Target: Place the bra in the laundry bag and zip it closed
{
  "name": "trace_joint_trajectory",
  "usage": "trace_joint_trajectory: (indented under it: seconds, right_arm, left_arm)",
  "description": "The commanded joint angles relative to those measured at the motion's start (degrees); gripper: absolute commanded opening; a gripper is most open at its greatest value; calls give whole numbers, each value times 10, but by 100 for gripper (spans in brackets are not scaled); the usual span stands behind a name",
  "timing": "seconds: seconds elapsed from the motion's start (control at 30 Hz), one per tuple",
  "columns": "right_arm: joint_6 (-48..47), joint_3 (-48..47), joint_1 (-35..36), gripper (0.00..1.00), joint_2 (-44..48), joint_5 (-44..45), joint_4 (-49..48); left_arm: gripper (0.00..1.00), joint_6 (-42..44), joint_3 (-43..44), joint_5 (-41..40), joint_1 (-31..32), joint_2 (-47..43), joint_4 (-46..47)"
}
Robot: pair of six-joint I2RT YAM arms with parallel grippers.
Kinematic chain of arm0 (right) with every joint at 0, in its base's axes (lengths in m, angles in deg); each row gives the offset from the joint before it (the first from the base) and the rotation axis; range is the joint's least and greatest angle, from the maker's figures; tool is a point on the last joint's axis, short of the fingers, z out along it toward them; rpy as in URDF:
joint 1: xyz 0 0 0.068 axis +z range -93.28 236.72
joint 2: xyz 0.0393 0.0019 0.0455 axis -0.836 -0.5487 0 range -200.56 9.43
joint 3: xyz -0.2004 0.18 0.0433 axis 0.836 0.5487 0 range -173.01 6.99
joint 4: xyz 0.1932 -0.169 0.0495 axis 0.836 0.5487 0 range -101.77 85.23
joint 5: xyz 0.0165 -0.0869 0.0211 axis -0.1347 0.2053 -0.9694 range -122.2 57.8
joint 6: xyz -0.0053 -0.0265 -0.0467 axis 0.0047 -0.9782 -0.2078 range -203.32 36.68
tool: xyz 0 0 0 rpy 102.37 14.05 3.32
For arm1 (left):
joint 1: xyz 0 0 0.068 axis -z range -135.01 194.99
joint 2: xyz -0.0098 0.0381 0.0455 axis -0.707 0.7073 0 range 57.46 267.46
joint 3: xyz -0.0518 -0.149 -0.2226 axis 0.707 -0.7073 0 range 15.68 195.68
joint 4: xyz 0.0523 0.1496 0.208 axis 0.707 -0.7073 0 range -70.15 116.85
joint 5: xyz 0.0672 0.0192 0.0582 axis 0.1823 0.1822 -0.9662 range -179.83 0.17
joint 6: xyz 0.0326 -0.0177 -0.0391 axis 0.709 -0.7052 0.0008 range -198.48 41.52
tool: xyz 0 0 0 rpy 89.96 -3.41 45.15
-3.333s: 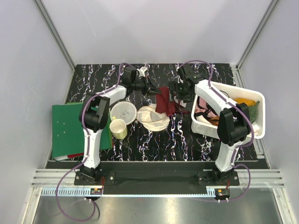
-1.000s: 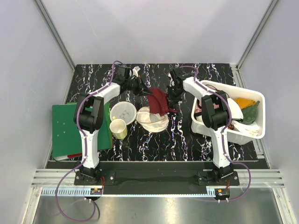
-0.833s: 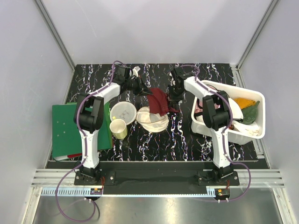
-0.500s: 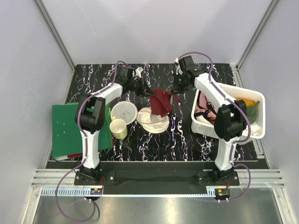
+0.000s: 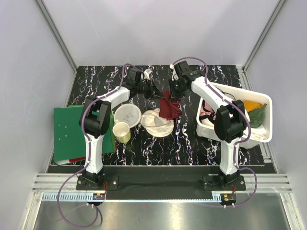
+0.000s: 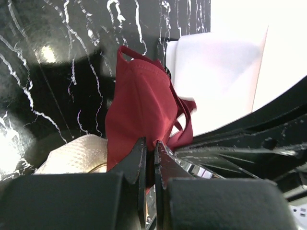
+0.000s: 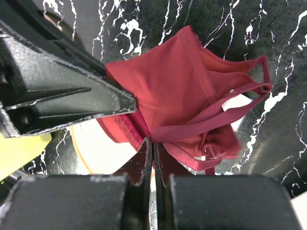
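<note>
Bunched-up dark red bra [image 7: 177, 86] by the laundry bag [image 5: 156, 123].
Left gripper [image 6: 149, 155] and right gripper [image 7: 153, 146] reach in, each pinching it tight.

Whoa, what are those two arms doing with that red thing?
Two robot arms are holding a dark red bra between them over the far part of the table. The left pincer and the right pincer are each shut on its fabric. A round cream mesh laundry bag lies on the table right next to it. The bra is not in the bag yet.
</note>
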Motion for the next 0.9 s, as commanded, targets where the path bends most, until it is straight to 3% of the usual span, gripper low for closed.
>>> trace_joint_trajectory:
  seconds: [0.0,0.37,0.5,0.63,0.87]
  right_arm:
    - [12,19,3,9,22,7,-56]
    - [9,44,5,39,29,6,-68]
    - [8,48,13,62,37,26,-70]
    - [8,56,22,77,41,32,-74]
    - [14,80,32,88,57,13,-114]
  left_arm:
    - [0,-57,-19,4,-2,-28,60]
    - [0,-125,-39,2,-3,-31,120]
    - [0,-133,-47,-11,-3,-39,118]
    - [0,-164,-68,-23,-3,-48,136]
    - [0,-195,-80,-40,-2,-65,136]
